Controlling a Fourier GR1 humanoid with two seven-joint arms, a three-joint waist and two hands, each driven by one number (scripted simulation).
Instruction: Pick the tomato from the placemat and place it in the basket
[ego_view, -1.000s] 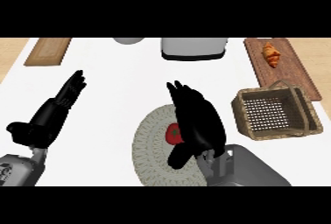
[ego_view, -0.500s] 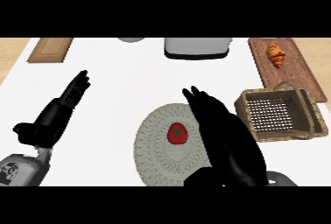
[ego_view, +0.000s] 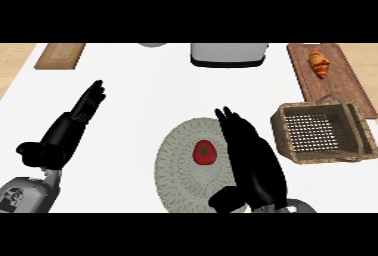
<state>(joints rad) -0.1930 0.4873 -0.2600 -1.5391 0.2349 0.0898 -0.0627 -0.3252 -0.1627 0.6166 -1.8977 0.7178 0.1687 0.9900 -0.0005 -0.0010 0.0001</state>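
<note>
- Red and round, the tomato (ego_view: 204, 152) lies near the middle of the woven grey placemat (ego_view: 177, 172), so the pick has not been made.
- Nothing grips it: the right hand (ego_view: 249, 156) lies stretched out just beside the tomato's right side, fingers straight and pointing away from the robot, thumb low near the view's bottom edge. Whether the palm touches the tomato cannot be told from this angle.
- At the right of the placemat stands the wicker basket (ego_view: 284, 134), apart from it and with nothing in it.
- Resting at the left of the table (ego_view: 155, 85), the left hand (ego_view: 70, 127) is open with fingers straight, well apart from the placemat.
- Judged from this, every step is left: closing the right hand round the tomato, lifting it, carrying it rightward over the basket's rim and letting go.
- Farther back a croissant (ego_view: 319, 62) lies on a wooden board (ego_view: 332, 90), no part of the job.
</note>
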